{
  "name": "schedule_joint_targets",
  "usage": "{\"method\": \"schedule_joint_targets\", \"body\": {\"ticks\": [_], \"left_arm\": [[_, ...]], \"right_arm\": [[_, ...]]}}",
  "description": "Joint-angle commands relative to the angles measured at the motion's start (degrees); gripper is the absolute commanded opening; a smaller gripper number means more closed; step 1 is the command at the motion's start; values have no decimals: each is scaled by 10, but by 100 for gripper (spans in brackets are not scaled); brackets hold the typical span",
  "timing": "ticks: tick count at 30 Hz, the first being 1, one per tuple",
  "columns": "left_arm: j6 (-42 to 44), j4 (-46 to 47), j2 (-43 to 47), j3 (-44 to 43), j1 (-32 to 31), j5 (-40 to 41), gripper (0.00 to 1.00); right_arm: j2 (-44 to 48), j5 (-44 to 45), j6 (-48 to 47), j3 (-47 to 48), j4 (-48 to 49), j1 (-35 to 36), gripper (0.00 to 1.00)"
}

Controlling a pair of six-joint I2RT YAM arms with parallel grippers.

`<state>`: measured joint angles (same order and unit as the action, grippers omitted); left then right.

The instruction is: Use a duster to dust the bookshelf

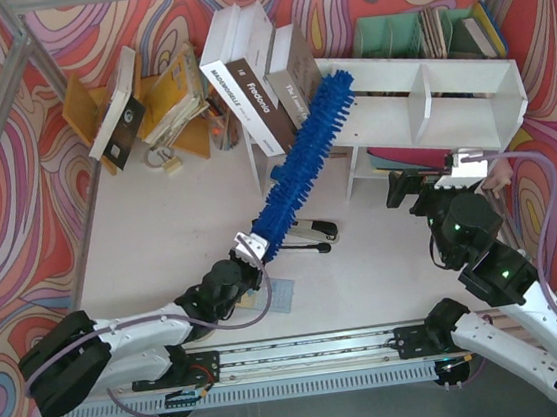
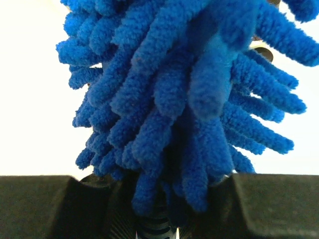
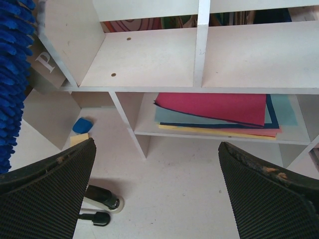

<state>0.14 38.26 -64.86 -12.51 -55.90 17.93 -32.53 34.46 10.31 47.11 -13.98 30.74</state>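
Note:
The duster point(image 1: 305, 157) has a long fluffy blue head that runs diagonally up and right from my left gripper point(image 1: 252, 246). Its tip rests at the left end of the white bookshelf point(image 1: 465, 75). My left gripper is shut on the duster handle; in the left wrist view the blue head point(image 2: 184, 94) fills the frame above the fingers point(image 2: 45, 206). My right gripper point(image 1: 417, 188) is open and empty in front of the bookshelf's lower level. The right wrist view shows the two upper compartments of the bookshelf point(image 3: 149, 59), the divider and the duster point(image 3: 11, 84) at the left edge.
Coloured folders point(image 3: 219, 112) lie flat on the lower level. Books point(image 1: 253, 70) lean against the bookshelf's left end. An orange book rack point(image 1: 161, 106) stands at the back left, a teal file organizer point(image 1: 430, 35) behind the bookshelf. A stapler point(image 1: 312, 235) lies near the duster.

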Motion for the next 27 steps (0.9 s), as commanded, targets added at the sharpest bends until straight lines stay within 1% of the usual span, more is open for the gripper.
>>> {"method": "schedule_joint_targets", "body": {"ticks": [1,5,10,13,17,19,22,25,27], "left_arm": [[-24,-18,17,-31,-13,32,0],[-4,-76,56,-71,-59,66,0],[4,-109,95,-100,-115,125,0],[10,-112,113,-108,-143,157,0],[36,-94,153,-108,-180,237,0],[42,-91,189,-110,-186,260,0],[46,-131,242,-131,-186,272,0],[31,-196,283,-164,-186,309,0],[17,-248,307,-206,-186,340,0]], "right_arm": [[10,6,-4,-3,18,0,99],[14,8,-5,-3,20,0,99],[18,9,-6,-3,21,0,99],[21,10,-6,-4,20,0,99],[26,11,-7,-3,18,0,99],[27,11,-7,-3,17,0,99],[28,11,-9,-3,17,0,99],[25,9,-10,-3,18,0,99],[24,7,-10,-2,19,1,99]]}}
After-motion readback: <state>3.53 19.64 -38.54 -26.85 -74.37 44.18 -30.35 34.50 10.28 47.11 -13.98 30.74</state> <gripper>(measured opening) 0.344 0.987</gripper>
